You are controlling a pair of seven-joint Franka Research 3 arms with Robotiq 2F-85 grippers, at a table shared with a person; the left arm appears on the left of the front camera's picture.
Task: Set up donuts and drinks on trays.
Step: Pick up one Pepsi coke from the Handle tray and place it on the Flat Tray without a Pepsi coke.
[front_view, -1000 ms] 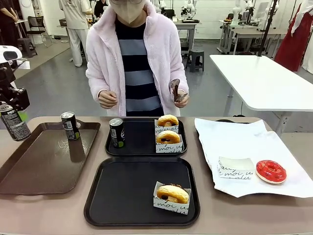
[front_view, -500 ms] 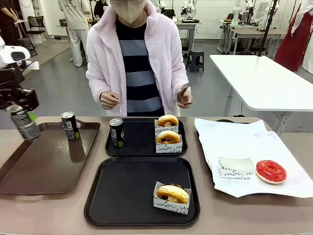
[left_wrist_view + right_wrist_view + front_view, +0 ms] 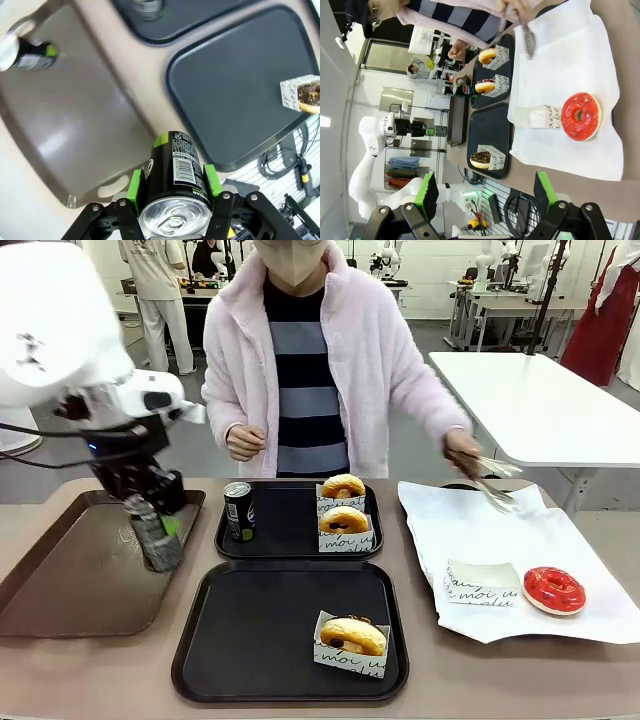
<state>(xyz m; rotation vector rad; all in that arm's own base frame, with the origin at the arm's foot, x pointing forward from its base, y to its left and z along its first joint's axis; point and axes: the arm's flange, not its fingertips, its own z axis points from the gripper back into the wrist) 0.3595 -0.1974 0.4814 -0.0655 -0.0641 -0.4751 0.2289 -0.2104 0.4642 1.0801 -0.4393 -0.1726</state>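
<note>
A tan worktop (image 3: 90,680) runs across a workshop room with white tables behind, and a person in a pale fleece jacket stands at its far side. Nearest the robot, a black tray (image 3: 250,640) holds one sleeved chocolate-topped donut (image 3: 352,637) in its right front corner. To its left lies a brown tray (image 3: 70,580). Above that tray's right part the left hand (image 3: 155,530) hangs from its white arm, fingers pointing down, its green pads clamped on the sides of a black can (image 3: 160,540); the can's long axis leans off vertical, and in the left wrist view its silver top (image 3: 175,220) faces the camera while its base points toward the trays. A second can (image 3: 30,55) stands on the brown tray in that view. To the right, white paper (image 3: 500,540) carries an empty sleeve (image 3: 482,583) and a red-glazed donut (image 3: 554,589). The right hand (image 3: 485,200) is spread wide with nothing between its pads, high up and off to the side of that paper. Farther back, the second black tray (image 3: 290,530) holds an upright can (image 3: 238,511) at its left and two sleeved donuts (image 3: 344,505) at its right. The person's hand (image 3: 462,452) holds tongs (image 3: 490,485) over the paper's far edge.
</note>
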